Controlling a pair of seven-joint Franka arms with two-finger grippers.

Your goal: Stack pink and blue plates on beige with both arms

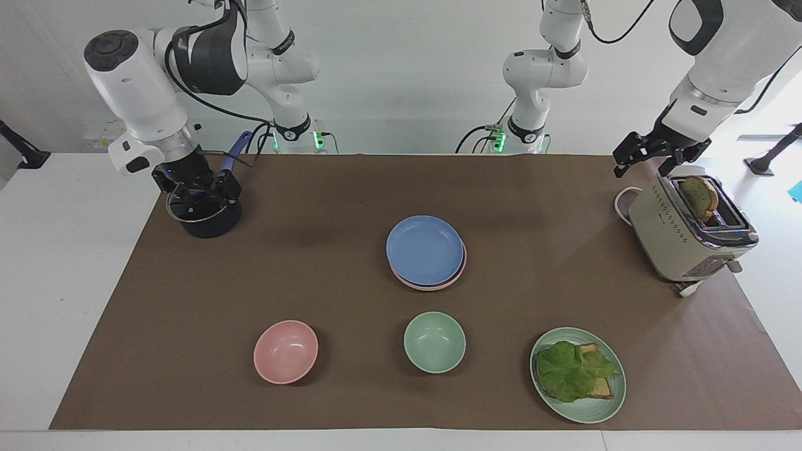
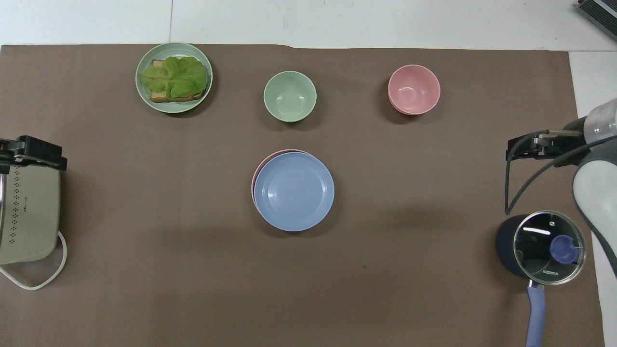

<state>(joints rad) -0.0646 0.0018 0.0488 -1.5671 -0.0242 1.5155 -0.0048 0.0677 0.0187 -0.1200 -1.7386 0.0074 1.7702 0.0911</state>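
The blue plate [image 1: 425, 249] [image 2: 294, 192] lies on top of the pink plate [image 1: 464, 258] [image 2: 256, 168] in the middle of the brown mat; only a sliver of pink rim shows. The beige plate is hidden, and I cannot tell whether it lies under this stack. My right gripper [image 1: 199, 193] [image 2: 518, 148] hangs open and empty beside the dark pot at the right arm's end of the table. My left gripper [image 1: 644, 168] [image 2: 33, 154] waits open and empty above the toaster at the left arm's end.
A dark pot [image 1: 210, 227] [image 2: 547, 248] with a glass lid and blue handle sits beside the right gripper. A beige toaster [image 1: 683, 235] [image 2: 26, 217] holds bread. Farther from the robots are a pink bowl [image 1: 286, 351] [image 2: 414, 89], a green bowl [image 1: 434, 342] [image 2: 289, 96] and a green sandwich plate [image 1: 589, 413] [image 2: 174, 108].
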